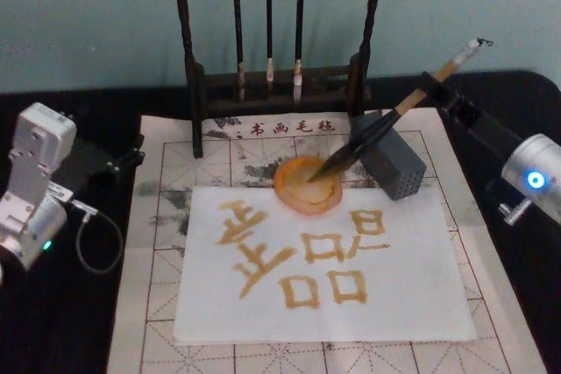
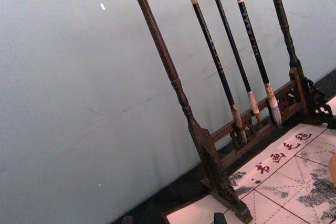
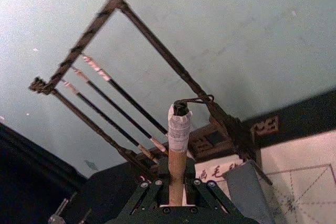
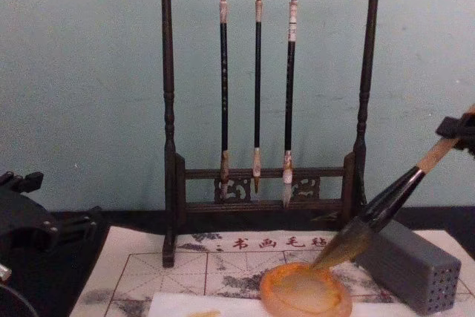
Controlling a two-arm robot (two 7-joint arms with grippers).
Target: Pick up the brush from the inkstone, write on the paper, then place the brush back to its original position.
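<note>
Now right pincer (image 1: 428, 87) tight on the brush (image 1: 372, 135) handle, bristles in the inkstone (image 1: 294, 204); left pincer (image 1: 123, 159) idle.

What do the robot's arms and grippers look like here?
Left arm: boxy white-silver housing, green light, looping grey cable, black left gripper. Right arm: rounded silver housing, blue light, slim black right gripper.

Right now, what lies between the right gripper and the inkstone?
The brush, held by the right gripper, spans it down to the inkstone; a grey perforated block stands there, in the head view.
</note>
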